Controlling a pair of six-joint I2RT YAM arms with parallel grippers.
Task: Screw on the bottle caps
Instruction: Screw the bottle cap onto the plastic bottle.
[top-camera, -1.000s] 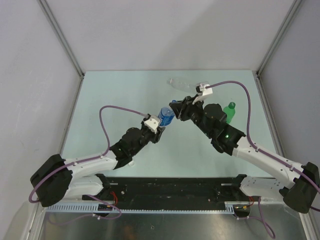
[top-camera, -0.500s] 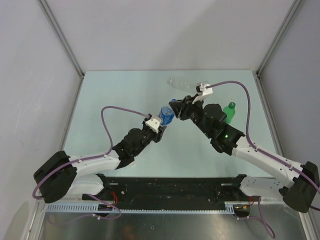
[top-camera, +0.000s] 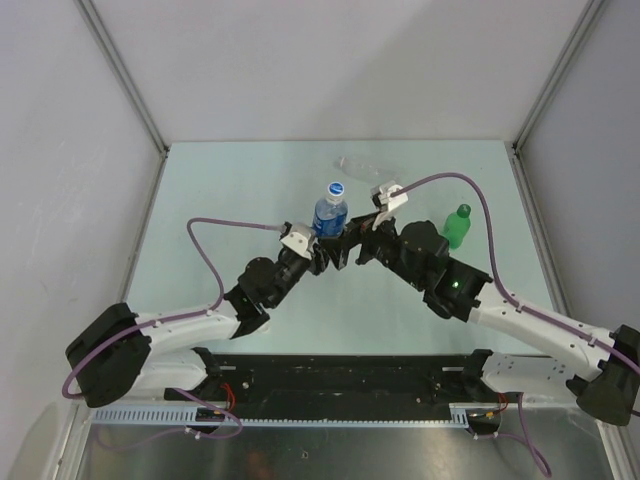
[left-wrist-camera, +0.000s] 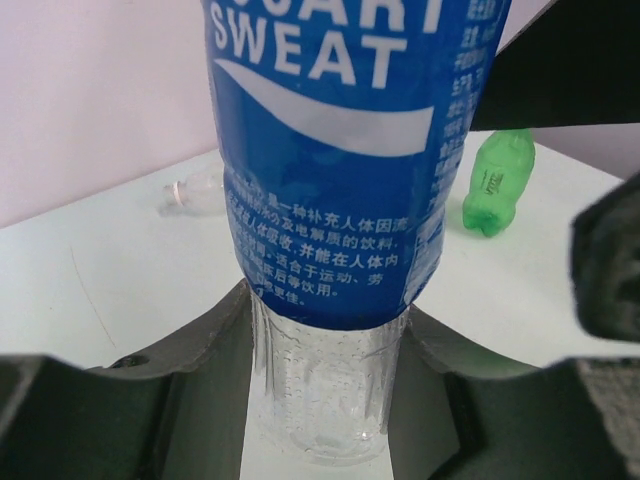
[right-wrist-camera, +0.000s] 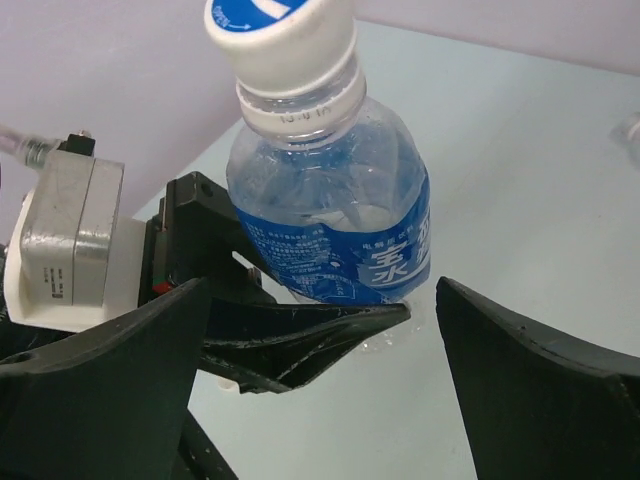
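blue-label btl (top-camera: 330, 210) now upright above desk (top-camera: 220, 200), left of green btl (top-camera: 458, 225), cap (right-wrist-camera: 280, 30) on | L hand (top-camera: 320, 250) pinches its base | R hand (top-camera: 352, 250) backed off, spread | this cap prob done

The blue-labelled bottle (right-wrist-camera: 335, 230) stands upright at frame centre. The white cap (right-wrist-camera: 285, 40), printed blue on top, sits on its neck. The right gripper (right-wrist-camera: 322, 285) is spread wide: its two dark fingers (right-wrist-camera: 100, 400) occupy the lower corners, clear of the bottle. The left gripper (right-wrist-camera: 320, 300) meets the bottle's lower body, one black finger in front and one behind. A grey camera housing (right-wrist-camera: 65, 235) sits on its wrist. The pale table (right-wrist-camera: 520, 150) lies beyond.
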